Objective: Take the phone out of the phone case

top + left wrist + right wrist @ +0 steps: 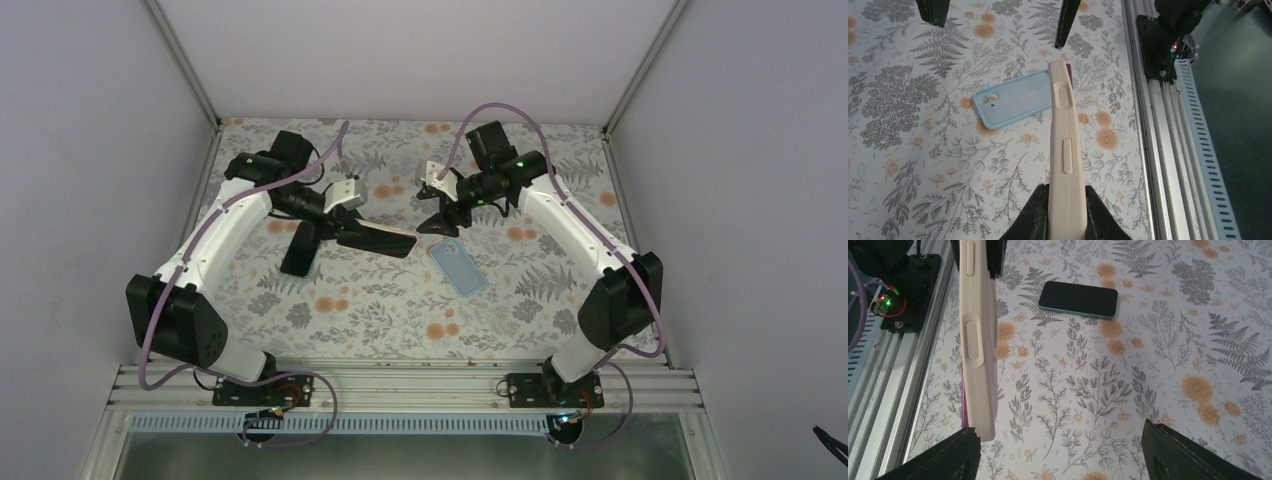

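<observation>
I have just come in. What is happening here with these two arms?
The left gripper is shut on a cream phone case and holds it on edge above the table. The phone appears to be inside it, not yet taken out. The right gripper is open at the free end of the case and has not closed on it. A light blue case lies flat on the table, untouched.
</observation>
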Robot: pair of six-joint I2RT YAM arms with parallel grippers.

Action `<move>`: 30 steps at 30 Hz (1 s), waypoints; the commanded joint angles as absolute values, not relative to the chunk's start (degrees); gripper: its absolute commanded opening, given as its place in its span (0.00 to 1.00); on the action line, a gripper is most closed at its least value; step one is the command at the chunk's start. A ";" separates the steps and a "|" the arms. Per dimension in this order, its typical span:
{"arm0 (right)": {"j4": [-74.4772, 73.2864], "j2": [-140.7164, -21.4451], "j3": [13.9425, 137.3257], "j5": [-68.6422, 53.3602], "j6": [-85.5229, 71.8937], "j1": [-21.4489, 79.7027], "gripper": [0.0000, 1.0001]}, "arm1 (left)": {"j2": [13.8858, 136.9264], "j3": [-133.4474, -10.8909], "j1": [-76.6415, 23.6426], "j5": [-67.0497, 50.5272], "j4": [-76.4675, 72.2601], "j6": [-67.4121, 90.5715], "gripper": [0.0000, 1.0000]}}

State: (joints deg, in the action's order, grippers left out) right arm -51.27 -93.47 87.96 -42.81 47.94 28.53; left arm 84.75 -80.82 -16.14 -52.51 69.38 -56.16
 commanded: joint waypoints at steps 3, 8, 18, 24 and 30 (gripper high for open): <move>-52.56 -93.31 86.62 -45.04 48.31 29.33 0.82 | 83.82 -82.07 -16.15 -55.38 68.73 -56.73 0.02; -52.96 -93.52 86.34 -45.69 48.56 29.64 0.82 | 83.75 -81.98 -16.17 -55.25 68.39 -56.43 0.02; -52.39 -94.06 85.48 -45.71 48.43 30.07 0.81 | 83.92 -82.21 -16.14 -55.47 68.19 -56.24 0.02; -49.87 -94.80 85.05 -45.32 47.08 30.07 0.81 | 83.70 -82.53 -16.22 -56.16 69.55 -57.15 0.02; -49.19 -94.85 85.42 -44.45 46.66 29.61 0.80 | 83.82 -82.70 -16.20 -55.91 70.29 -57.83 0.02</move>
State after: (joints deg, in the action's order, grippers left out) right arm -51.11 -94.28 85.38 -44.05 47.57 29.61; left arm 84.75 -80.82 -16.12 -52.23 69.32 -56.21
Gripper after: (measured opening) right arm 0.806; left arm 0.121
